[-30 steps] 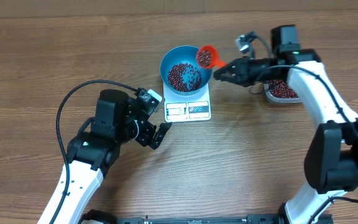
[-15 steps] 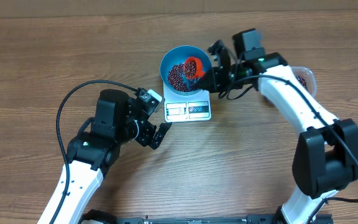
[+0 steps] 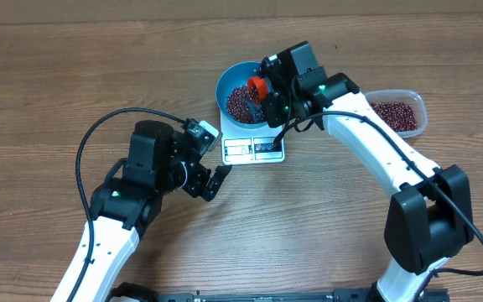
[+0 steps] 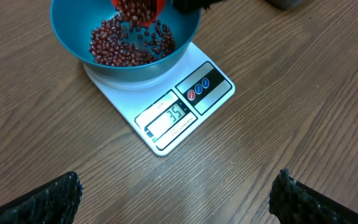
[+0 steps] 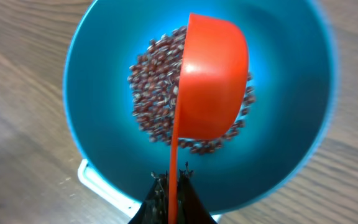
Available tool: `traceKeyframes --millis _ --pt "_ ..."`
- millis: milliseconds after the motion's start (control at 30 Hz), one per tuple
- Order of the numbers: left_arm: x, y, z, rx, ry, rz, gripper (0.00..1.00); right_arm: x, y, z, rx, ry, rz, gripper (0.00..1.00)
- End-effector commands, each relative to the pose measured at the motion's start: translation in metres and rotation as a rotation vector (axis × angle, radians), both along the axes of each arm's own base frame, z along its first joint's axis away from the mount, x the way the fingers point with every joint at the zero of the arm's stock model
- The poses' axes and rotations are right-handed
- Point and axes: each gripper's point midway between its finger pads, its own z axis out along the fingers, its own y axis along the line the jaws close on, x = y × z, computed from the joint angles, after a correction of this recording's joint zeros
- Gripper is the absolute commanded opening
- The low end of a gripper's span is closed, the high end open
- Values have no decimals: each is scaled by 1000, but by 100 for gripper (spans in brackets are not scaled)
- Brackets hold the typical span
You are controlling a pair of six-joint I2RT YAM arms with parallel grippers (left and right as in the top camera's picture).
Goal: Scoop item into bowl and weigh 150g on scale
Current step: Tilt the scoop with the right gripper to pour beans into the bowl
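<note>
Beans [image 4: 129, 50] | in bowl [image 4: 188, 28] on scale [image 4: 126, 102] | display [image 4: 168, 117] 35 | right pincer [image 5: 169, 193] holds scoop [image 5: 213, 81]

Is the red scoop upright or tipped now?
Tipped: the scoop is turned mouth-down over the bowl, and beans spill from it.

Over the bowl: we find the bowl [image 3: 235, 77] mouth blocked by the orange scoop [image 3: 257, 87] and the right gripper [image 5: 169, 198] clamped on its handle.
Right side: right arm [image 3: 376, 151] runs from bowl to lower right; clear container [image 3: 399, 113] lies beyond it.
Before the scale: bare wood between scale [image 3: 254, 149] and wide-spread left gripper [image 4: 176, 199].
Centre left: left arm [image 3: 132, 193] and looping black cable [image 3: 99, 134] crowd it.
Upper left: we see open tabletop [image 3: 57, 67].
</note>
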Motion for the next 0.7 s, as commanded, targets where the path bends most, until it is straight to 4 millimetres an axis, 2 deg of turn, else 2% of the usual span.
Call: traceKeyframes --millis 0,367,667 --pt "0 1 -4 -11 19 12 99 8 -2 32 -82 -132 -15 4" --pt "0 1 -4 -11 19 12 100 8 -2 37 -281 -252 -88 4" --pt "0 1 -4 -11 19 12 100 10 0 44 -325 -310 -128 4"
